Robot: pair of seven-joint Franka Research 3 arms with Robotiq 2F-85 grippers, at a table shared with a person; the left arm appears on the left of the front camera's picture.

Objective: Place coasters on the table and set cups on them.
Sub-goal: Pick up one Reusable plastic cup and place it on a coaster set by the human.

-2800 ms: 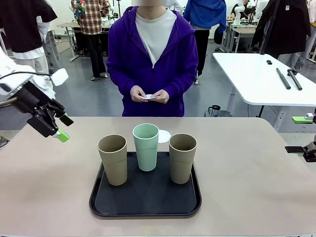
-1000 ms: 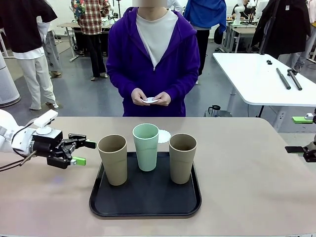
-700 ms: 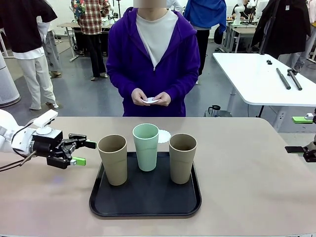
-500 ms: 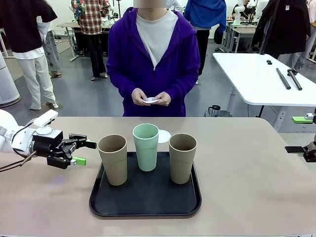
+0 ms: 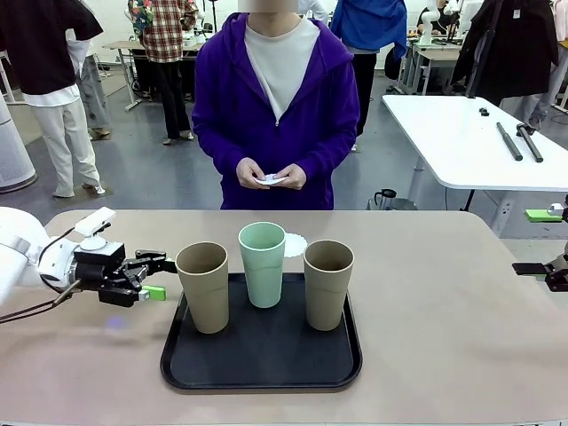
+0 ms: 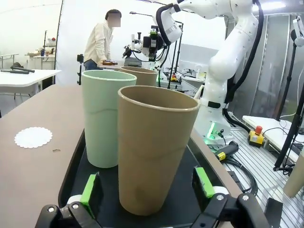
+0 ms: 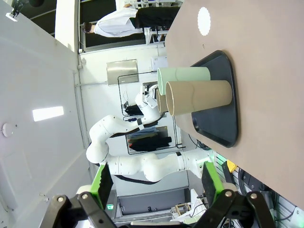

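Pincer of left arm (image 5: 161, 275) gapes beside tan cup (image 5: 202, 286), apparently apart.

One mint green cup (image 5: 263, 264); two tan-brown cups (image 5: 202, 288); black tray (image 5: 262, 355); white scalloped coaster (image 5: 295, 244); beige table (image 5: 444, 302).

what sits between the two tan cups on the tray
The mint green cup, set slightly farther back on the tray; the front view shows it.

One black tray (image 5: 262, 359) at the worktop's (image 5: 444, 311) middle carries three cups: two tan-brown cups (image 5: 202, 286) (image 5: 327, 284), one at its left edge and one at its right, and one mint green cup (image 5: 263, 264) at its far edge. One white coaster (image 5: 295, 244) lies just past the tray. How many sheets of white paper (image 5: 271, 179) the person (image 5: 275, 89) holds cannot be told.
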